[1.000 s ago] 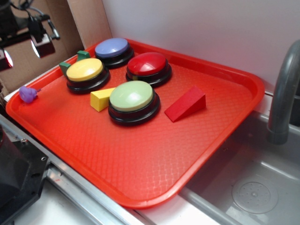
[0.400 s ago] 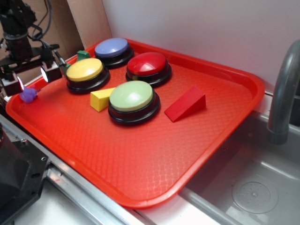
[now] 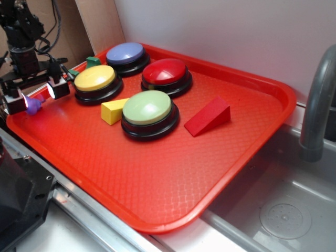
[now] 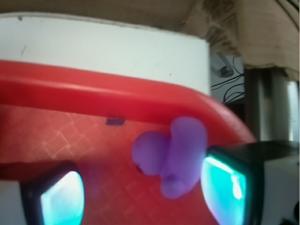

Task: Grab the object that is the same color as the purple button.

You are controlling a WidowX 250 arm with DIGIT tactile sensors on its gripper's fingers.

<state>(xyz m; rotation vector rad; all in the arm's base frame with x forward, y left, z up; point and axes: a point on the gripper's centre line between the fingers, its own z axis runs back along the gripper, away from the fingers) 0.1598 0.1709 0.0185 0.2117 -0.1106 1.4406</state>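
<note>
The object, a small lumpy purple toy [image 3: 33, 106], lies at the far left corner of the red tray [image 3: 157, 173]. My gripper [image 3: 34, 95] has come down over it and stands open, one finger on each side. In the wrist view the toy [image 4: 171, 157] sits between the two glowing pads, close against the right pad [image 4: 225, 187] and well apart from the left pad [image 4: 61, 197]. My gripper [image 4: 143, 192] is not shut on it. The purple button [image 3: 126, 53] sits at the tray's back, behind the yellow one.
On the tray stand a yellow button [image 3: 94, 79], a red button [image 3: 165, 72] and a green button [image 3: 148, 107], with a yellow wedge [image 3: 112, 110], a red wedge [image 3: 208, 115] and a green block [image 3: 93, 61]. The tray rim [image 4: 93, 93] runs just behind the toy. A sink [image 3: 283, 210] and faucet [image 3: 317, 105] lie right.
My gripper has dropped from above the tray's left corner down to tray level and now straddles the purple toy. The toy has stayed in place.
</note>
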